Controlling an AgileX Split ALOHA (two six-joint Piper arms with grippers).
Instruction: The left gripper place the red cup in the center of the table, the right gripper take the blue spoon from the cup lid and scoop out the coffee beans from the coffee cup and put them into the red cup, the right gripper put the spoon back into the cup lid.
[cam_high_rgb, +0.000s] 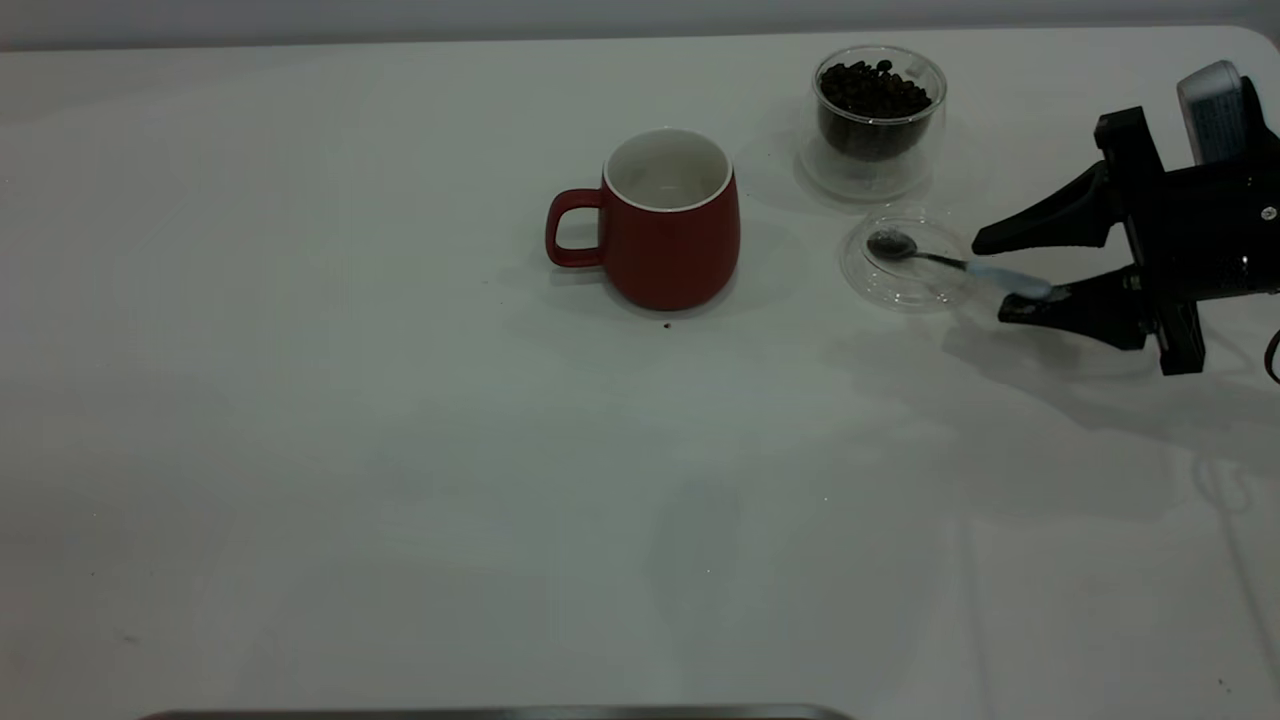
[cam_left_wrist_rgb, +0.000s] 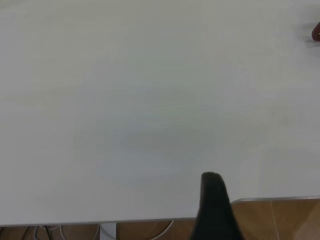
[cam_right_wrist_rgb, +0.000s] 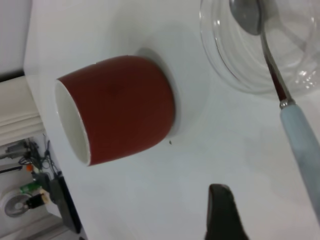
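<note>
The red cup (cam_high_rgb: 670, 235) stands upright mid-table, handle to the left, white inside; it also shows in the right wrist view (cam_right_wrist_rgb: 120, 107). Right of it and further back is the clear coffee cup (cam_high_rgb: 875, 125) holding coffee beans (cam_high_rgb: 875, 90). The cup lid (cam_high_rgb: 905, 265) lies flat in front of it, with the blue spoon (cam_high_rgb: 935, 257) resting bowl-in-lid (cam_right_wrist_rgb: 280, 95), its pale handle sticking out over the rim. My right gripper (cam_high_rgb: 998, 276) is open, its jaws either side of the handle's end. Of my left gripper only one finger (cam_left_wrist_rgb: 212, 190) shows, over the table's near edge.
A tiny dark speck (cam_high_rgb: 667, 324) lies just in front of the red cup. The white table (cam_high_rgb: 400, 450) stretches wide to the left and front. Its edge and a wooden floor (cam_left_wrist_rgb: 280, 220) show in the left wrist view.
</note>
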